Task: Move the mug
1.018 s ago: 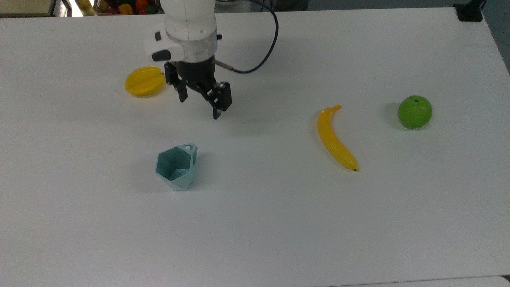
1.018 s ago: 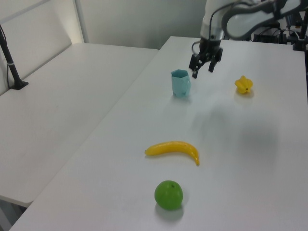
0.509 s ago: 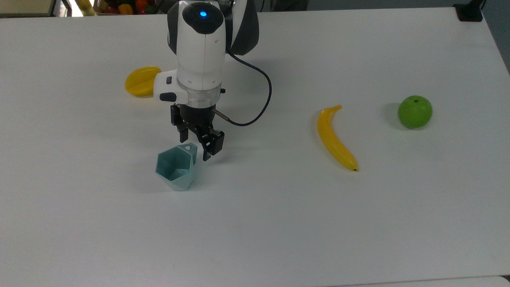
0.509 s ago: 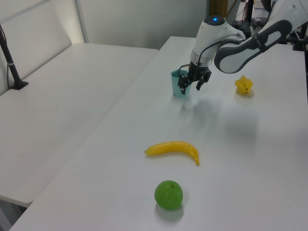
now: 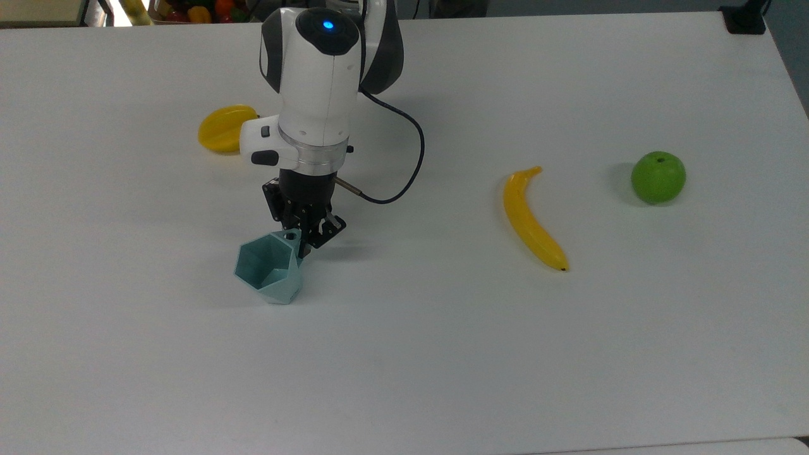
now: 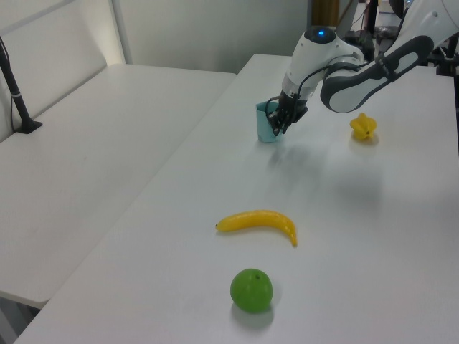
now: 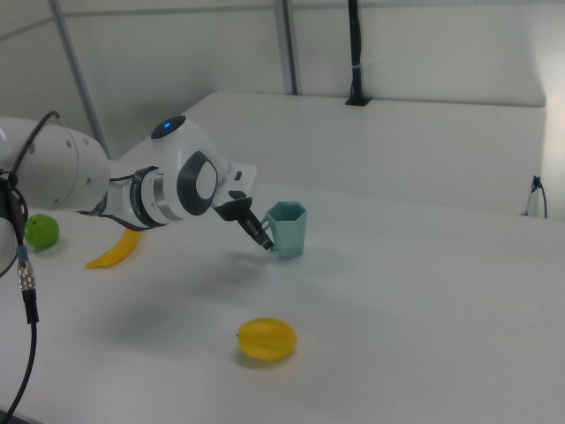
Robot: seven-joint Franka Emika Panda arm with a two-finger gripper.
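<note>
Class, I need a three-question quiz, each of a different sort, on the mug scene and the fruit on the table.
1. True or false: the pincer grips the mug by its handle.
2. In the top view, which fruit lies farthest right? A banana B lime C starfruit
3. Fill in: the mug's colour is ____.

Key: 1 true; 2 B; 3 teal.
</note>
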